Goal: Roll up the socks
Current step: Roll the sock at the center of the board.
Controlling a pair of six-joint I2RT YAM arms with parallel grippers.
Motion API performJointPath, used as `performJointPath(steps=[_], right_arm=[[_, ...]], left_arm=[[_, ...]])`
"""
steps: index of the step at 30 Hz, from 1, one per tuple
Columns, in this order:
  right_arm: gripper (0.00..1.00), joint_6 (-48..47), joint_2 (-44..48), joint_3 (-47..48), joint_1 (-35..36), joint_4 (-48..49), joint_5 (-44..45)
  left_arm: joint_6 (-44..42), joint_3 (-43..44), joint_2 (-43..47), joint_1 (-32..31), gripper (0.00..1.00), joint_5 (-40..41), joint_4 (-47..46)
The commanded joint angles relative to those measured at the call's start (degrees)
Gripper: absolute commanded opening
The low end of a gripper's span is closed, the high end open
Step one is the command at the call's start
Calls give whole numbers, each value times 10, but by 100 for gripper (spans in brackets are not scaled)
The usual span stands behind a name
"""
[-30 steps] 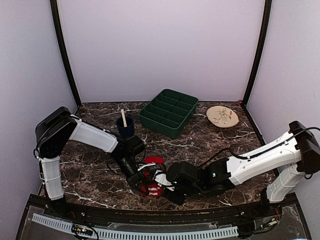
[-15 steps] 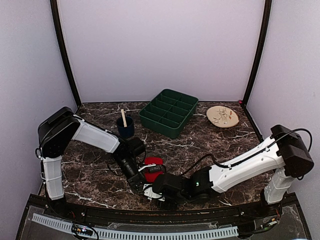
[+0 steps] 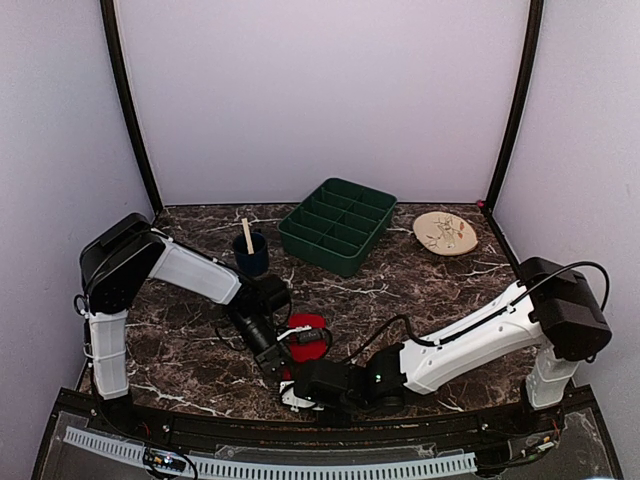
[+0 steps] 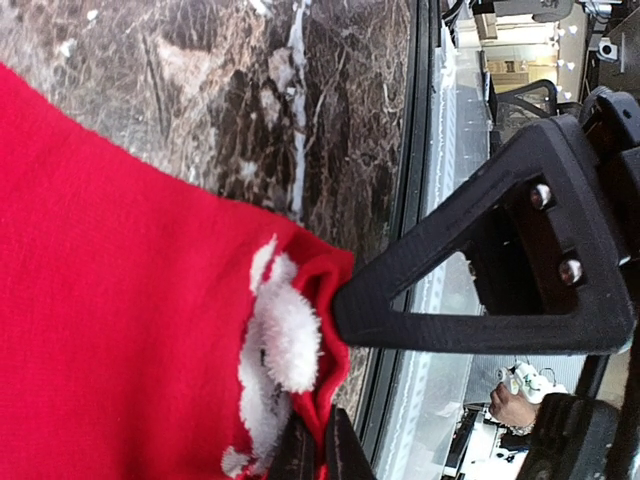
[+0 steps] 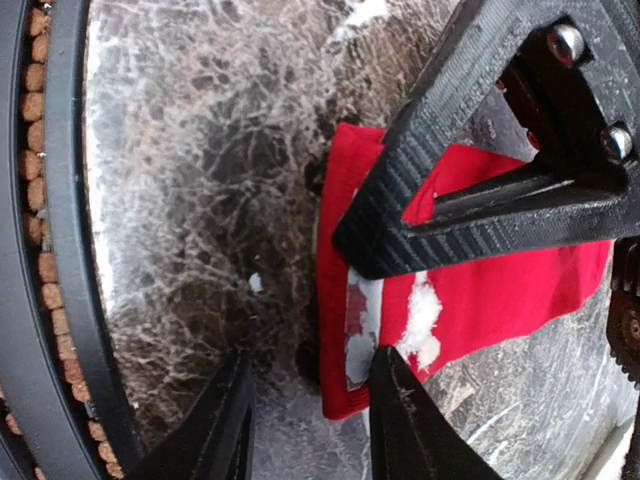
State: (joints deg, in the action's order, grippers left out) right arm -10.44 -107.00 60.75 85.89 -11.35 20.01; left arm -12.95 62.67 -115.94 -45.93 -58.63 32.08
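Close to the near edge of the table (image 3: 430,295) lies one red sock (image 3: 307,328), with little room in front. The left gripper (image 4: 315,455) is pinched together on its white fluffy hem, and the right gripper (image 5: 312,410) stands with jaws apart just beside its corner. Behind them the marble is open up to one green tray (image 3: 318,250), one blue cup (image 3: 251,258) holding one stick (image 3: 246,235), and one plate (image 3: 472,238).

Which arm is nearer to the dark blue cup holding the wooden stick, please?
Left. The left arm passes just in front of the cup; the right arm reaches in from the right, well clear of it.
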Motion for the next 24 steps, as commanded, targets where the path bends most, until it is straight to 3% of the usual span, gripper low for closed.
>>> performJointPath(steps=[1, 15, 24], right_arm=[[35, -23, -20, 12, 5, -9, 21], [22, -35, -48, 16, -10, -15, 31], [6, -26, -49, 1, -39, -13, 1]], left_arm=[[-14, 12, 0, 6, 0, -25, 18], [-12, 4, -1, 8, 0, -37, 16], [-7, 1, 3, 8, 0, -27, 18]])
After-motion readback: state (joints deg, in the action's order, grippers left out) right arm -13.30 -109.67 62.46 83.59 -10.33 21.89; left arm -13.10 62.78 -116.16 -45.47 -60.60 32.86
